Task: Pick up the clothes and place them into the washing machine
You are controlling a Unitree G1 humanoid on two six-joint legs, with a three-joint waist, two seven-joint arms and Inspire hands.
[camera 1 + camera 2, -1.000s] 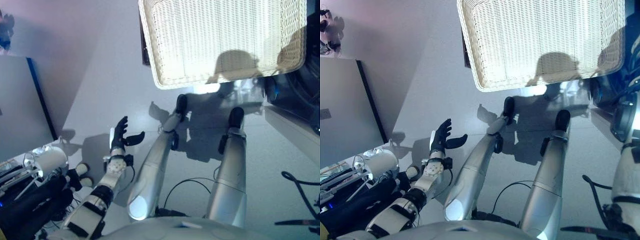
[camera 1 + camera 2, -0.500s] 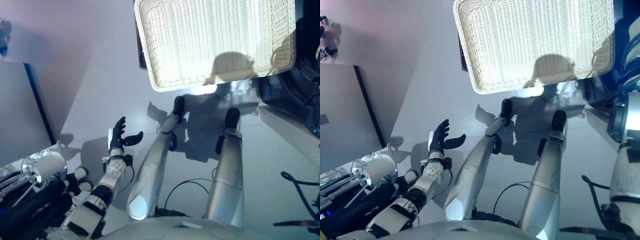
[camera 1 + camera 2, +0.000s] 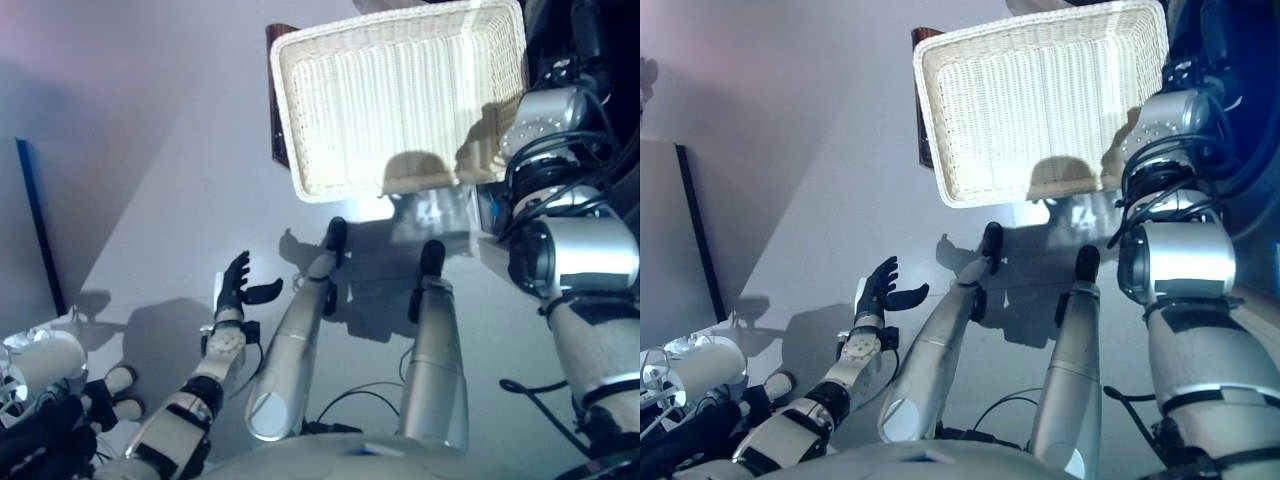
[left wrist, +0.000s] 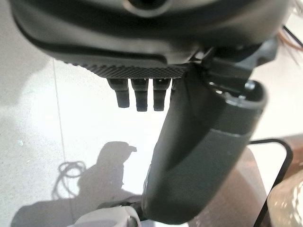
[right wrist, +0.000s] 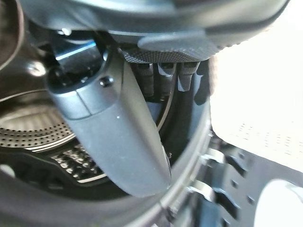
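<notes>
Washing machine (image 5: 42, 137) drum gapes just past the right hand (image 5: 142, 85), fingers straight; left hand (image 3: 238, 290) spread, well off.

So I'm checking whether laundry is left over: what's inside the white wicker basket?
The wicker basket shows only its bare woven bottom and a shadow; no clothes are visible. Its near right corner is partly covered by the robot's right arm, so that part cannot be seen.

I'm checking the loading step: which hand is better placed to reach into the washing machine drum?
The right. Its wrist view shows the right hand open at the machine's mouth, with the perforated drum just past its fingers. The left hand hangs open, low on the robot's left.
</notes>
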